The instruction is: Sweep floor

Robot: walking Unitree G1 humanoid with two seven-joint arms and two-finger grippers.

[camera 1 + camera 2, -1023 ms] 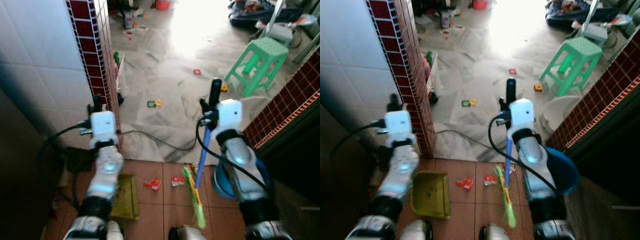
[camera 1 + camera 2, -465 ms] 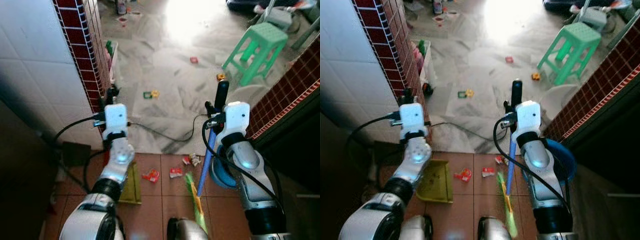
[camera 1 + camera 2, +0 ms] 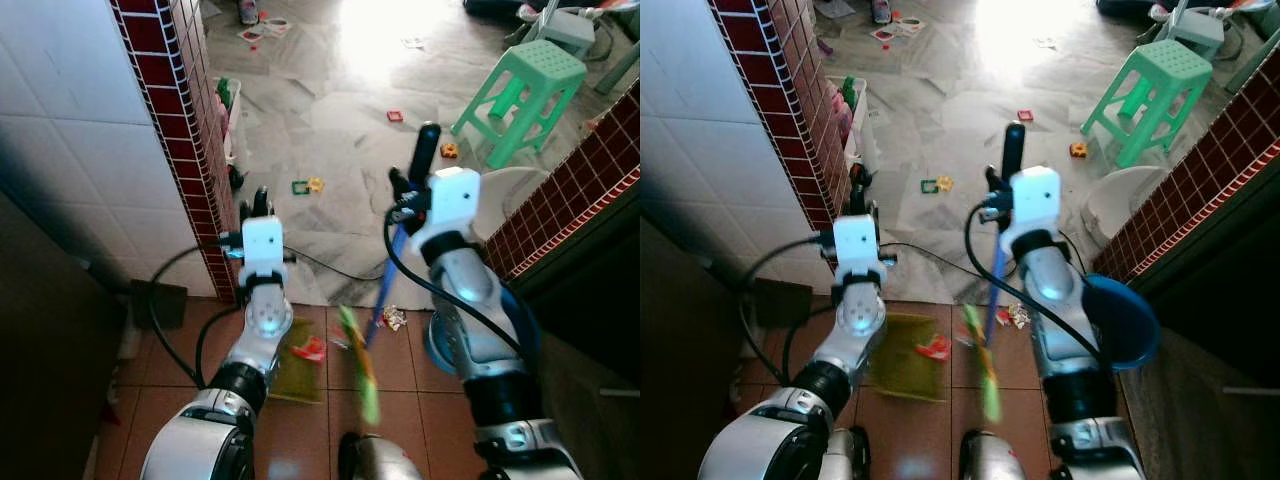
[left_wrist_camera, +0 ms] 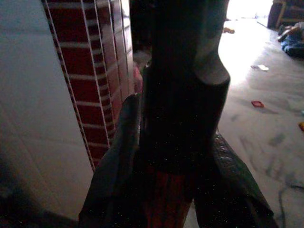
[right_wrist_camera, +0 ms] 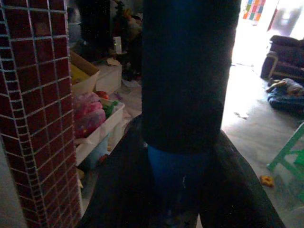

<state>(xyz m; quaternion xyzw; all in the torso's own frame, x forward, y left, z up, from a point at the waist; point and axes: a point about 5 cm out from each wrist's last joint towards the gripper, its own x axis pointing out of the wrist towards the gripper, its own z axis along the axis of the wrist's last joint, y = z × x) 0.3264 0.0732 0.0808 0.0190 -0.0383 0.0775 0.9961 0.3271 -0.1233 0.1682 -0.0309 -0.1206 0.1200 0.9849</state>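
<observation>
The right gripper (image 3: 408, 190) has its jaws clenched around the broom (image 3: 385, 290). The broom has a thin blue stick with a thick black grip on top. Its bristles (image 3: 358, 365) are green and yellow, and they look blurry over the brown floor tiles. In the right wrist view the black grip (image 5: 190, 71) and the blue stick under it sit tight between the two dark fingers (image 5: 118, 190).

The left gripper (image 3: 260, 205) is closed on a dark handle (image 4: 183, 80). In the left wrist view that handle is round and smooth, with something red below it. It is too dark there to tell more. Under the left arm lies a flat yellow-green dustpan (image 3: 295, 360). The arm hides part of it, so I cannot tell how the handle joins it. A red scrap (image 3: 310, 348) lies at the dustpan's edge. A crumpled bit of trash (image 3: 390, 318) lies on the tiles near the blue stick.

The floor (image 3: 330, 150) farther off is shiny grey marble, with small toys scattered on it. A black cable (image 3: 320, 265) snakes over it. A green plastic stool (image 3: 515, 95) stands on that floor, far from the broom. The wall (image 3: 190, 150) next to the left arm has small dark red tiles. A blue round tub (image 3: 1120, 320) sits half hidden behind the right arm. A white bin (image 5: 102, 128) by the red wall holds pink and green things.
</observation>
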